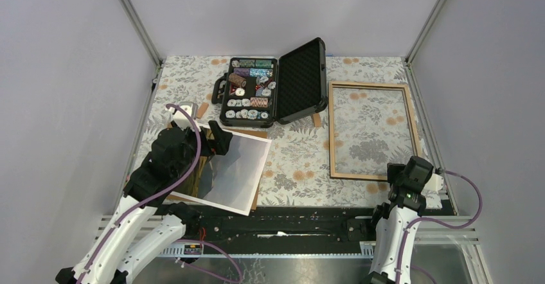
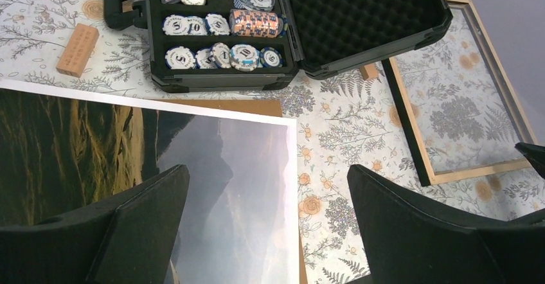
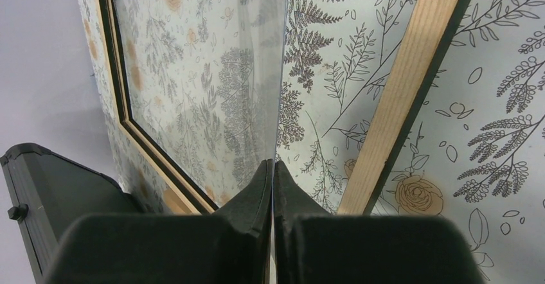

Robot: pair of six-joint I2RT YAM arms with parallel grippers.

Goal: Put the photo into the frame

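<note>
The photo [image 1: 241,168], a dark mountain print with a white border, lies flat at the left on a brown backing board [image 1: 252,132]. In the left wrist view the photo [image 2: 244,149] fills the lower left. My left gripper [image 1: 217,137] hangs open above it; its gap [image 2: 268,168] straddles the photo's right border, with nothing between the fingers. The frame [image 1: 333,130] lies flat at the right, wood side up. My right gripper [image 1: 413,165] is at the frame's near right corner. Its fingers [image 3: 274,163] are shut on a thin clear pane [image 3: 281,72] seen edge-on, beside the frame's wooden rail [image 3: 405,85].
An open black case of poker chips [image 1: 302,78] stands at the back centre, between photo and frame; it shows in the left wrist view [image 2: 360,14]. A small wooden block [image 2: 77,49] lies left of the case. Another block [image 2: 368,72] sits by its lid. Grey walls close in three sides.
</note>
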